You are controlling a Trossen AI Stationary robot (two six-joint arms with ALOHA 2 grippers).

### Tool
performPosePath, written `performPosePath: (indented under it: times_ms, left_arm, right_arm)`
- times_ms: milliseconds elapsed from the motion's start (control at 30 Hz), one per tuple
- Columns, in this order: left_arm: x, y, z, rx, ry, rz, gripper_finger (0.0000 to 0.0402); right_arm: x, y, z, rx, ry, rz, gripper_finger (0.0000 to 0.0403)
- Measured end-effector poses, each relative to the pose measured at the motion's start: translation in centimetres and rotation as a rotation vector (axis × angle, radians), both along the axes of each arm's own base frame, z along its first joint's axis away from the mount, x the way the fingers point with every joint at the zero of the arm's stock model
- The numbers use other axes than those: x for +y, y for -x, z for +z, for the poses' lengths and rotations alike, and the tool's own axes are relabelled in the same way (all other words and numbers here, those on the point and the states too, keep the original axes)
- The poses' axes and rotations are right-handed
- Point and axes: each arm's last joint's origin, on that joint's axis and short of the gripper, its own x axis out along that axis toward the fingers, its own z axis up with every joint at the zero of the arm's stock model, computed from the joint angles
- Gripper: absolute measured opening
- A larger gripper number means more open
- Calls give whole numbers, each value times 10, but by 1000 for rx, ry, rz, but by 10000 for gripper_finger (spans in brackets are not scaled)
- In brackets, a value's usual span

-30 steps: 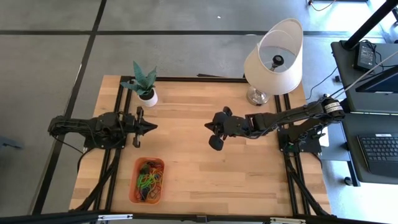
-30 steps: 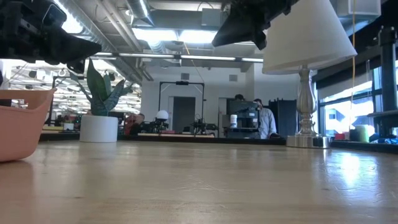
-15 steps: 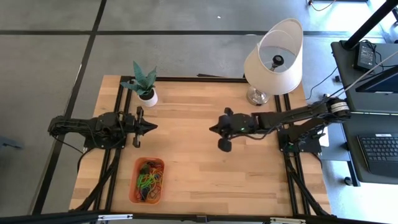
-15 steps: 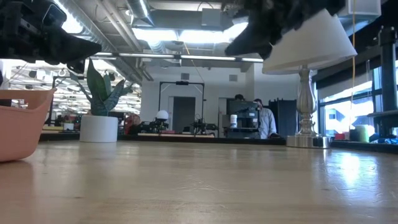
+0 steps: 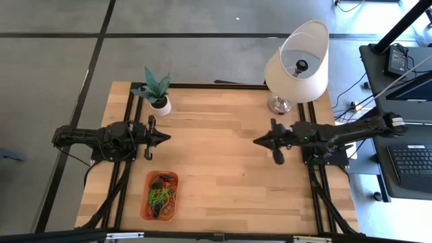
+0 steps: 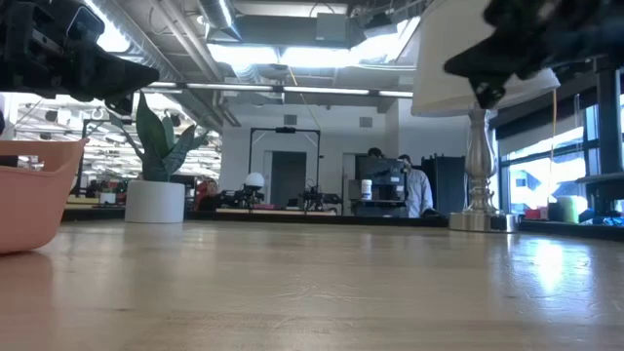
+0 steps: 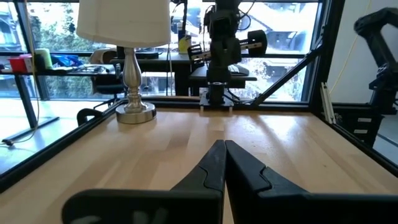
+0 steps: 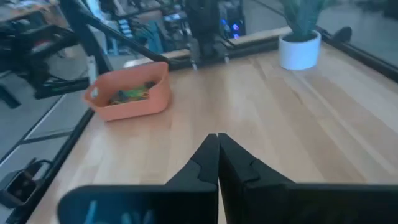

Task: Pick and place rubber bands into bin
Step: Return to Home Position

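The orange bin (image 5: 160,195) stands near the table's near left edge; it also shows in the right wrist view (image 8: 129,93) and as a rim in the low view (image 6: 29,200). A heap of green, yellow, orange and dark rubber bands (image 5: 162,196) lies inside it (image 8: 130,93). My left gripper (image 5: 166,138) hovers shut above the table's left side, on the bin's far side, fingertips together in its wrist view (image 7: 224,144). My right gripper (image 5: 256,142) is shut too, over the table's right part near the lamp, fingertips closed (image 8: 217,137).
A white pot with a green plant (image 5: 157,93) stands at the far left corner. A lamp with a white shade (image 5: 297,64) stands at the far right corner. Bare wood lies between the two arms (image 5: 216,162). A desk with a keyboard sits right of the table.
My right gripper has drawn back from the table's middle toward its right edge, staying above the wood and shut. My left arm has kept still. The bin and the rubber bands in it have not moved.
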Motion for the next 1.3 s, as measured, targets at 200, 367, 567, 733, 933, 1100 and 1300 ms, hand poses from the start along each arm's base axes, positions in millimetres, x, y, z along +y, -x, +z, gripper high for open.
performPosePath:
  times_ms: [200,367,567,733,933,1100,1300]
  left_arm:
    - [0,0,0,0,0,0,2]
    - [0,0,0,0,0,0,2]
    - [0,0,0,0,0,0,2]
    - [0,0,0,0,0,0,2]
    - [0,0,0,0,0,0,2]
    - [0,0,0,0,0,0,2]
    - [0,0,0,0,0,0,2]
  right_arm:
    - [4,33,-8,-105,20,18,0]
    - [3,53,-17,-191,27,15,0]
    - [0,69,-19,-303,77,20,0]
    - [-4,77,-22,-370,76,-12,0]
    - [-9,83,-31,-450,92,-8,0]
    - [-12,85,-36,-467,90,19,0]
    - [-16,85,-34,-482,154,-11,0]
